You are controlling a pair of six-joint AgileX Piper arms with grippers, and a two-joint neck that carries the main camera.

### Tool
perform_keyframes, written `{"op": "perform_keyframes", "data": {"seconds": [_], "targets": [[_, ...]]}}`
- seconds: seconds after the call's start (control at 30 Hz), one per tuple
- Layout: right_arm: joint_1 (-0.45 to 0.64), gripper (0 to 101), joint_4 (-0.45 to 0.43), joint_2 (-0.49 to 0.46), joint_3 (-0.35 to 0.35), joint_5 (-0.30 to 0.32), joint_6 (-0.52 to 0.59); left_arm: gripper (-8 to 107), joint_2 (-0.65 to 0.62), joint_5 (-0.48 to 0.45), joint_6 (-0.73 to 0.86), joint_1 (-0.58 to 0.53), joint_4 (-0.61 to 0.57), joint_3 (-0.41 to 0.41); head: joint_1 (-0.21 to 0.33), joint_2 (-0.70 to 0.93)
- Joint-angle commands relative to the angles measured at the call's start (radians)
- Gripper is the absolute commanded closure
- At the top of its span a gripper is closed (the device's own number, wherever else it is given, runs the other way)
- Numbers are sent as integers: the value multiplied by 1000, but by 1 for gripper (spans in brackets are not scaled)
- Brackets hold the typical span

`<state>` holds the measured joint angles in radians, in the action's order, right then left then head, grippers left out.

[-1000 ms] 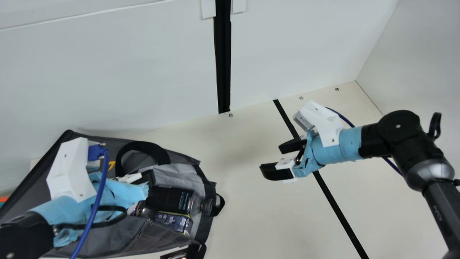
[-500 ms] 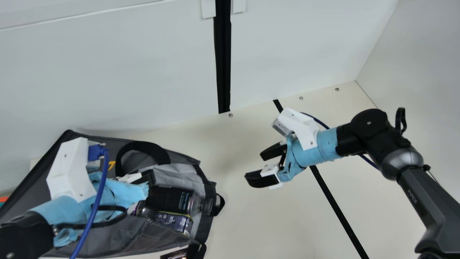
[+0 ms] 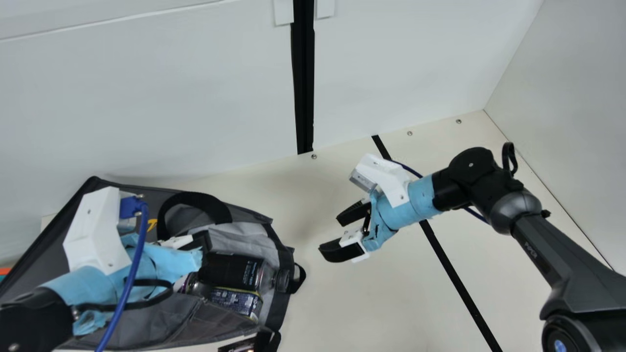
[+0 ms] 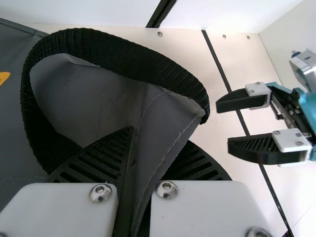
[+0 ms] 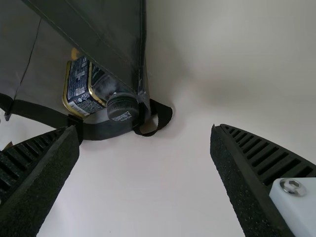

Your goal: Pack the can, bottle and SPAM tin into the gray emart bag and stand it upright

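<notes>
One change: your spread right gripper [image 3: 328,235] has neared the bag [image 3: 161,325] ahead of it; your left gripper [image 4: 160,135] clenches the bag's cloth [image 4: 160,116], so uprighting can probably start.

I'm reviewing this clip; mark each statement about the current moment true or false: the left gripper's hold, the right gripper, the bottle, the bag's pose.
1. The left gripper pinches fabric of the gray bag. True.
2. The right gripper is shut on a bag handle. False: it is open, holding nothing, over the table.
3. The bottle lies inside the bag, beside the tin. True.
4. The gray bag stands upright. False: it lies on its side.
</notes>
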<state>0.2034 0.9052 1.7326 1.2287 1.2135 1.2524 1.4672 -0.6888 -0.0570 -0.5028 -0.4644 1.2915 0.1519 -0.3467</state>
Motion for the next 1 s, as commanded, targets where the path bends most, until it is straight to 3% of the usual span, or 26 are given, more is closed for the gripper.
{"op": "perform_keyframes", "data": {"seconds": [0.0,0.97], "targets": [[-10,6,5,10,1,-5,3,107,0,0,0,0,0,0,23,-2],[-194,6,69,209,73,-89,37,107,0,0,0,0,0,0,23,-2]]}}
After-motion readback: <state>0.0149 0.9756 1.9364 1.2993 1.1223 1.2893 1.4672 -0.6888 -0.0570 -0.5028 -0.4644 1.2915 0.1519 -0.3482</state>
